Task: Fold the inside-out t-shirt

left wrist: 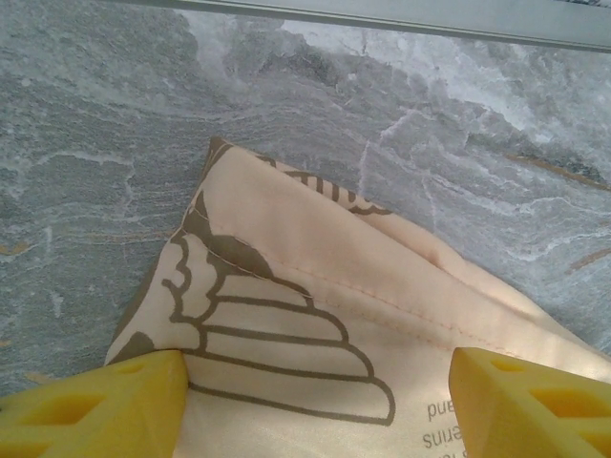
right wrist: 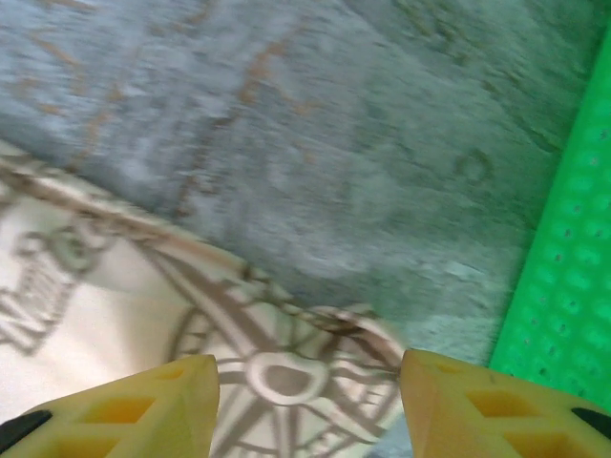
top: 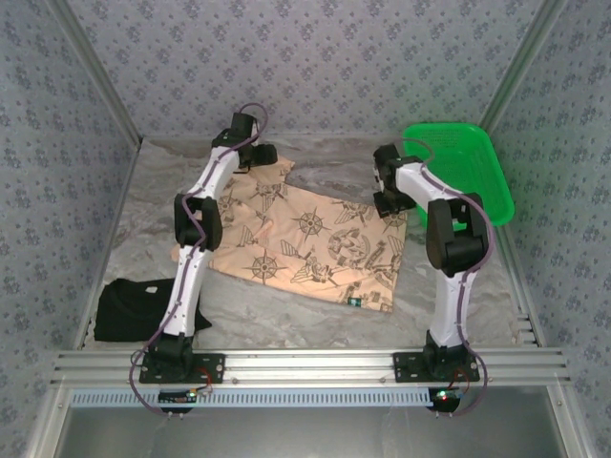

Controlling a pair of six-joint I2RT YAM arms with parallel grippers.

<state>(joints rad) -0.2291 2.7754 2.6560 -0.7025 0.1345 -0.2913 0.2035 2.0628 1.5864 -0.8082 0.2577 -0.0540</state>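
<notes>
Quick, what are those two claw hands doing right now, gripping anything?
Left gripper: open, over a corner of the t-shirt, holding nothing.
Right gripper: open, over the t-shirt's edge, holding nothing.

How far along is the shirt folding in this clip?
Barely started. The t-shirt lies spread out on the table, with no full fold visible. In hand: the left hand and right hand are open, each straddling a far corner of it. Left: gripping those corners and making every fold.

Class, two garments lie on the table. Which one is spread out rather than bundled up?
The peach-tan printed t-shirt in the middle; the plain black garment sits bundled at the near left edge.
</notes>
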